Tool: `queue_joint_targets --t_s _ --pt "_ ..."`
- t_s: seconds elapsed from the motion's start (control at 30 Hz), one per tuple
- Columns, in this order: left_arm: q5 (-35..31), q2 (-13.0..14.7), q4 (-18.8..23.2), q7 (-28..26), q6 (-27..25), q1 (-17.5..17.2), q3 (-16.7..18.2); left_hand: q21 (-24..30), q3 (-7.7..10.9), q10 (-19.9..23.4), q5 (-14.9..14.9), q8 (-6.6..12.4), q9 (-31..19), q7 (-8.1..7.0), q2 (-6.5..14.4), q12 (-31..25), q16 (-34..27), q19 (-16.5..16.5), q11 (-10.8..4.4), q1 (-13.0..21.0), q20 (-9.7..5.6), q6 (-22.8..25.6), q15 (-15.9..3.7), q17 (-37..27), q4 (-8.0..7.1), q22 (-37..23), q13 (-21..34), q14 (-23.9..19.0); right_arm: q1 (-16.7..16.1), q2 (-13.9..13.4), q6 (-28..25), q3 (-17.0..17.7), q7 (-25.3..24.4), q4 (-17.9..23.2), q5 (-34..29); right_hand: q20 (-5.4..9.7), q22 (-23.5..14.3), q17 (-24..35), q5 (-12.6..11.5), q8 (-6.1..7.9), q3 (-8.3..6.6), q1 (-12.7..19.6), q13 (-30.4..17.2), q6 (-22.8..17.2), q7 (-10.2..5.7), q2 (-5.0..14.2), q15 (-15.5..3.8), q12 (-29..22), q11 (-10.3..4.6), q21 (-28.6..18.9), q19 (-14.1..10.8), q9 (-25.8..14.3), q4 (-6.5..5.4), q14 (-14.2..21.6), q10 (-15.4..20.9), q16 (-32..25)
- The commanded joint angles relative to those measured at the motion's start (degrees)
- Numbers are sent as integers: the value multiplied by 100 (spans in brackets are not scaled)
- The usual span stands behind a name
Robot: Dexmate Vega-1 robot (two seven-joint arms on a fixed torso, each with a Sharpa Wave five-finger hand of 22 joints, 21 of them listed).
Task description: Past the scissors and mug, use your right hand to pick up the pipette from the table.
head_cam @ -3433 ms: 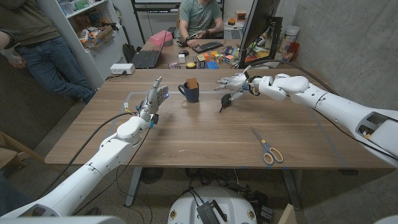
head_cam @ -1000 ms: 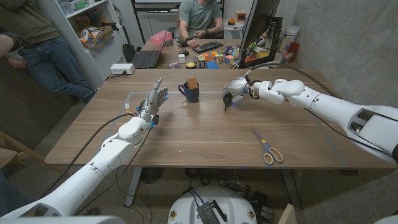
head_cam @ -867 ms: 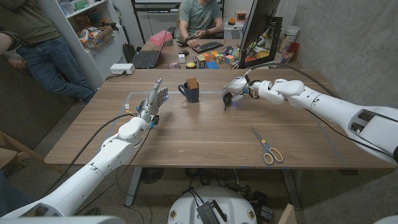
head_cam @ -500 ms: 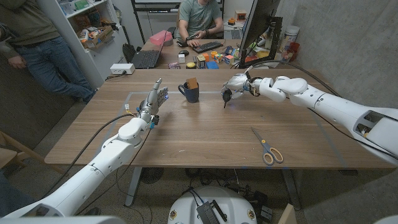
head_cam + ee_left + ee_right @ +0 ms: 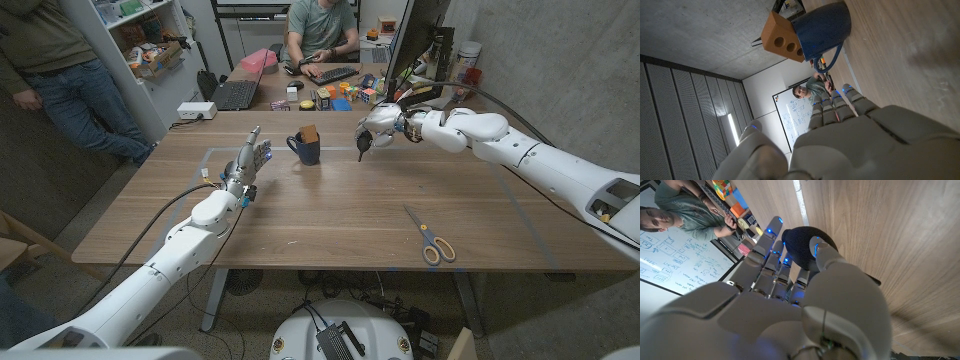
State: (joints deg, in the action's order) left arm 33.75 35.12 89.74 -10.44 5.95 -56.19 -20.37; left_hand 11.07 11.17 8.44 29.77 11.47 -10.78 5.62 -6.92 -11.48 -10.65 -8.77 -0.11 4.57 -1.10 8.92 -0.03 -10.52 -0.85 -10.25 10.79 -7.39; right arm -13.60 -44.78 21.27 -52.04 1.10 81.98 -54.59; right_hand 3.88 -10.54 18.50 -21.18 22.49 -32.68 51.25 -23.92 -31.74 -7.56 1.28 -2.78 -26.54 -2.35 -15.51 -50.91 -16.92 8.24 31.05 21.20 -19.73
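Lifted off the wooden worktop [image 5: 330, 215] near its far edge, the black-bulbed pipette [image 5: 362, 147] hangs pinched in the right hand [image 5: 380, 124], which should keep that firm grip, rising straight.

A laptop [image 5: 236, 94] and keyboard [image 5: 334, 74] lie behind the table.

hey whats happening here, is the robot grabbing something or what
The robot's right hand grips the pipette by its black bulb at the far side of the table, with the tip hanging down just above the wood. The left hand waits near the blue mug, holding nothing, fingers apart. The scissors lie untouched near the front edge. A person sits at a desk behind the table.
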Motion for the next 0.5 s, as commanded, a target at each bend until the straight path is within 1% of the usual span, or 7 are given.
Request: queue_joint_targets --t_s 0.03,0.13,0.17,0.33,0.5 --pt "26 -33 -94 91 184 -32 23 47 -8 47 14 22 -14 5 37 -24 -41 -31 5 13 15 66 -2 -10 5 -17 25 -45 -97 -219 -93 532 483 788 -36 2 -15 35 14 53 -25 -55 -44 -92 15 23 -462 -28 16 21 28 -32 -18 74 81 -49" --pt "27 -21 -77 86 191 -46 36 47 -12 45 16 23 -14 2 39 -23 -42 -30 8 15 18 68 -3 -10 6 -17 25 -48 -103 -214 -85 620 571 866 -23 11 -15 42 22 60 -39 -51 -69 -90 20 32 -473 -42 24 16 9 -43 -15 99 114 -54" --pt "31 -13 -68 95 217 -60 49 46 -13 44 16 22 -14 -3 39 -23 -41 -29 8 16 18 67 0 -10 6 -17 25 -46 -95 -237 -89 669 597 967 -44 16 -15 44 25 62 -43 -50 -77 -88 20 34 -469 -47 17 18 10 -46 -14 100 126 -53" --pt "39 21 -18 80 222 -102 84 45 -19 42 19 21 -14 2 43 -22 -41 -26 19 19 13 67 1 -10 8 -17 25 -47 -82 -229 -98 835 755 1175 -7 36 -15 54 43 80 -62 -47 -117 -97 18 41 -479 -77 9 13 -15 -65 -8 160 197 -66" --pt "61 57 23 96 285 -171 134 45 -26 40 22 19 -14 0 46 -21 -42 -25 16 22 18 64 0 -10 10 -17 25 -50 -29 -234 -84 954 906 1343 -50 48 -16 62 62 103 -78 -55 -157 -119 29 44 -493 -93 37 13 -25 -85 -9 214 232 -75"
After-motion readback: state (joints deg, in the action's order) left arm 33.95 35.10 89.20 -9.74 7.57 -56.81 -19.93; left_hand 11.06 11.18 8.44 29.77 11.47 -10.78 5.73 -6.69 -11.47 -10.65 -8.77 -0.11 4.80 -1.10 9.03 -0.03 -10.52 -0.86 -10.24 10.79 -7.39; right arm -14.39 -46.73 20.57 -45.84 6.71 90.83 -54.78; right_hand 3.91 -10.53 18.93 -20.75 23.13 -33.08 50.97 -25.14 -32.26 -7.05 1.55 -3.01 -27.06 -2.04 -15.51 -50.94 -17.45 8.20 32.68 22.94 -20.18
